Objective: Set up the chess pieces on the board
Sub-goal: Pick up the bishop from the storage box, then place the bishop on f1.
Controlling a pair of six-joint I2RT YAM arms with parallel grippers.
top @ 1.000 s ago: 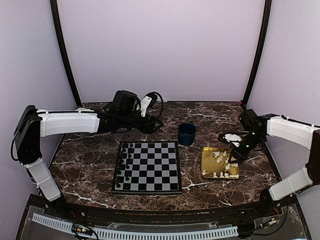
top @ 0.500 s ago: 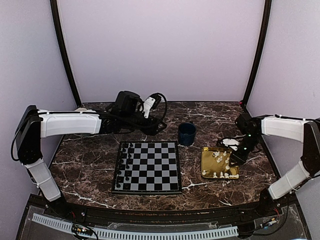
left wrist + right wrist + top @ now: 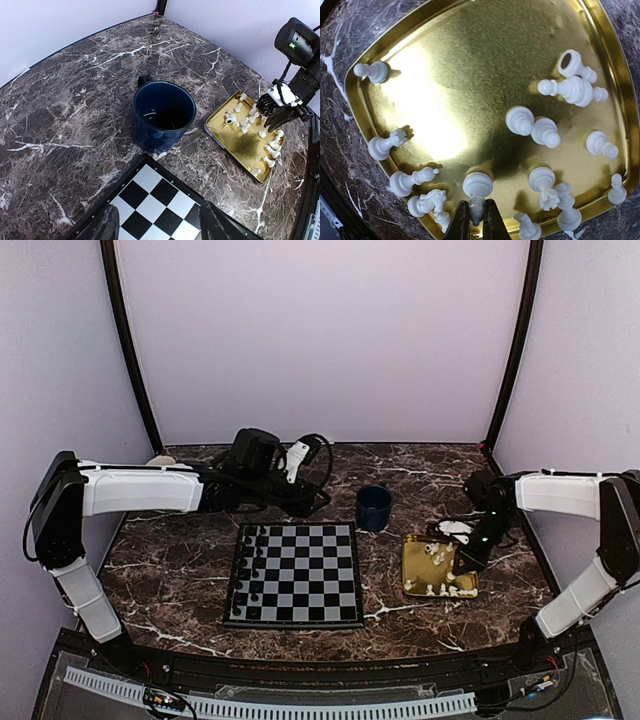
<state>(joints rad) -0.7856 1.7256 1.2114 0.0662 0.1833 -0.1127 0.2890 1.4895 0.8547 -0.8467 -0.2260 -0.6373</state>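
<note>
The right hand is pinching a cream piece, its two fingers drawn tight together on the piece's narrow part. It is doing this low over the gold tray, close to the tray's edge on the side away from the board. Around it the other chess pieces are lying scattered across the tray floor, several tipped on their sides and a few bunched against the rim.

The tray is sitting on the dark marbled surface to the right of the board, apart from it. Black pieces are standing along the board's left files. A blue mug is standing upright just past the board's far right corner, between board and tray.

Across from all this, the left hand is hovering above the board's far edge with its fingers apart and nothing between them, facing the mug.
</note>
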